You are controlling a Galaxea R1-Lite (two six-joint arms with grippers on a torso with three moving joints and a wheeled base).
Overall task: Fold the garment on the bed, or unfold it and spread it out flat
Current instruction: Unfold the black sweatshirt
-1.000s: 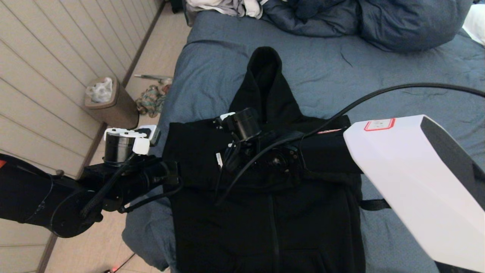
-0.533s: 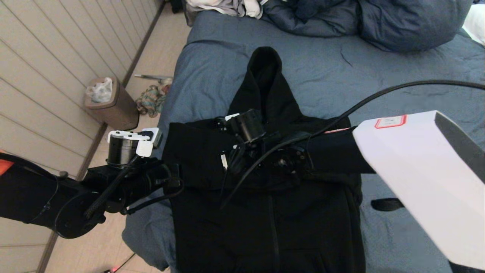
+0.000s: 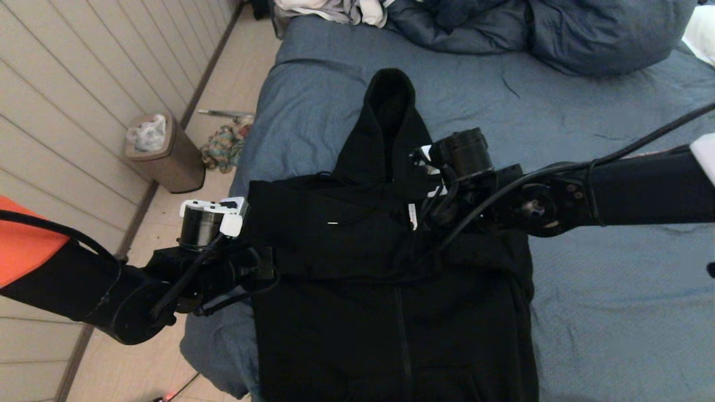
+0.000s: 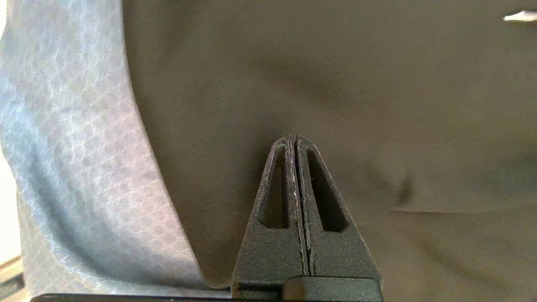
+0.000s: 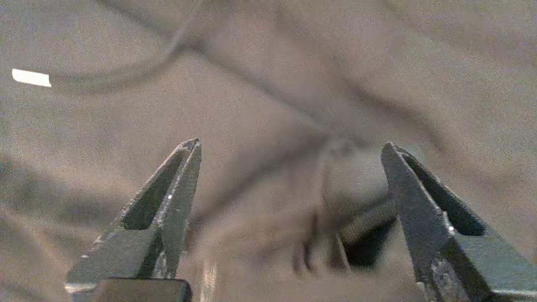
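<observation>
One garment (image 3: 391, 268), one bed (image 3: 586, 312), one bin (image 3: 165, 153) (lined), two tools.

Bed (image 3: 586, 312): black hoodie (image 3: 391, 312), duvet (image 3: 558, 33), white-grey cloth (image 3: 335, 10) on it

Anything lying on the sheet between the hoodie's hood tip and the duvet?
Nothing: in the head view only bare wrinkled sheet lies between the hood and the duvet.

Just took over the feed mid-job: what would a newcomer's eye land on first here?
First the black hoodie, lying zip-up in the middle of the blue-grey bed, hood pointing toward the duvet. Next the two arms: the right gripper hangs over the hoodie's chest with jaws wide open and empty, and the left gripper, jaws shut, sits over the hoodie's left edge.
</observation>
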